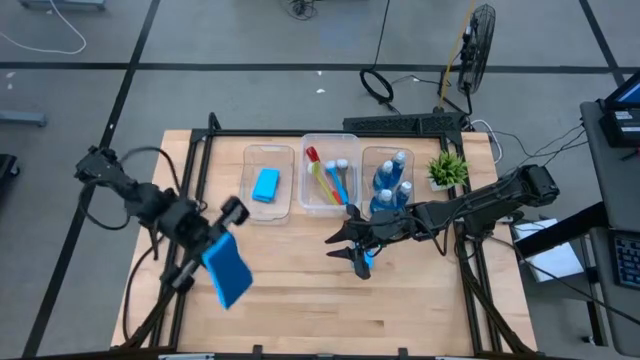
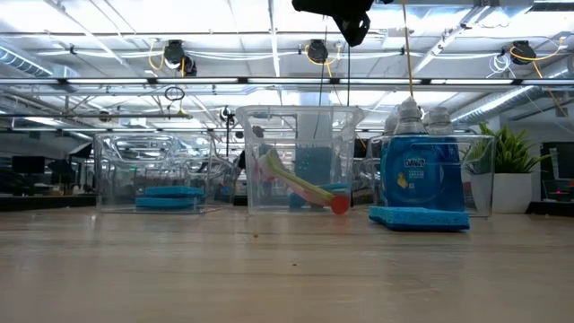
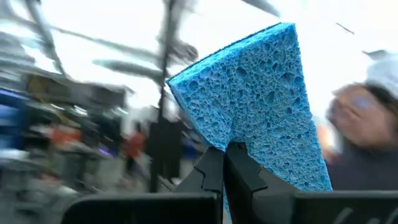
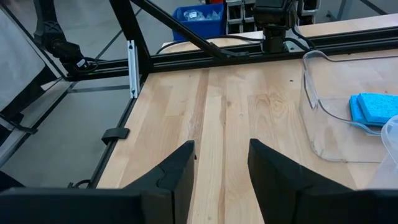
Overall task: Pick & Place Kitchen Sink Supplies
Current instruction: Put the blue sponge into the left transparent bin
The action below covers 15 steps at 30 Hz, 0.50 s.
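My left gripper (image 1: 214,240) is over the table's left part, shut on a bright-blue sponge (image 1: 228,270). My right gripper (image 1: 346,240) hangs open above the table's middle, in front of the tubs, touching nothing; its fingers (image 4: 222,149) point toward the table's left. A second sponge (image 2: 420,218) lies flat on the table just below and right of it, in front of the bottle tub. The left tub holds two stacked sponges, the middle tub holds brushes (image 1: 325,180), and the right tub holds blue bottles (image 1: 390,185). My left gripper pinches the sponge between its two fingers (image 3: 214,171) at one end (image 3: 245,140) of its flat body. The sponge is lifted clear of the table and sticks out beyond the fingertips, toward the table's near edge in the high view.
Three clear tubs (image 1: 268,158) stand in a row along the far side. A small green potted plant (image 1: 447,168) sits at their right. The black frame rail (image 4: 186,59) runs along the table's left and far edges. Bare wood (image 1: 330,310) spans the near half.
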Tool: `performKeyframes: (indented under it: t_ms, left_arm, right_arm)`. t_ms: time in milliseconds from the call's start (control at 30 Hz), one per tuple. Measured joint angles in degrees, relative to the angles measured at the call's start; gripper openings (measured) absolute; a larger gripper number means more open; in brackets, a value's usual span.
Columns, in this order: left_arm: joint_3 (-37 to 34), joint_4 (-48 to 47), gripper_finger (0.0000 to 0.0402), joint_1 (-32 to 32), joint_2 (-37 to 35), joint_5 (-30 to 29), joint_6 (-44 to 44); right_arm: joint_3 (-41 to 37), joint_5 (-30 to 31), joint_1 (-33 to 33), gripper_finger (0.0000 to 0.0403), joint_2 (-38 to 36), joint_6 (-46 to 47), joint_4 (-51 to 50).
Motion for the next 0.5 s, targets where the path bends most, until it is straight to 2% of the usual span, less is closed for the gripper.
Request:
performKeyframes:
  t_ms: [67,167,333,500]
  left_arm:
    - [0.0,3.6,0.0,0.0,0.0,-7.3,0.0]
    - [0.0,5.5,0.0,0.0,-0.5,-25.1,-0.1]
    - [0.0,-0.2,0.0,-0.2,-2.4,-57.5,1.7]
    - [0.0,-3.7,0.0,-0.2,-4.5,-81.5,10.0]
  right_arm:
    - [0.0,0.0,0.0,0.0134,0.0,0.1,0.0]
    - [0.0,0.0,0.0,0.0134,0.0,0.1,0.0]
    - [0.0,0.0,0.0,0.0134,0.0,0.1,0.0]
    - [0.0,0.0,0.0,0.0134,0.0,0.1,0.0]
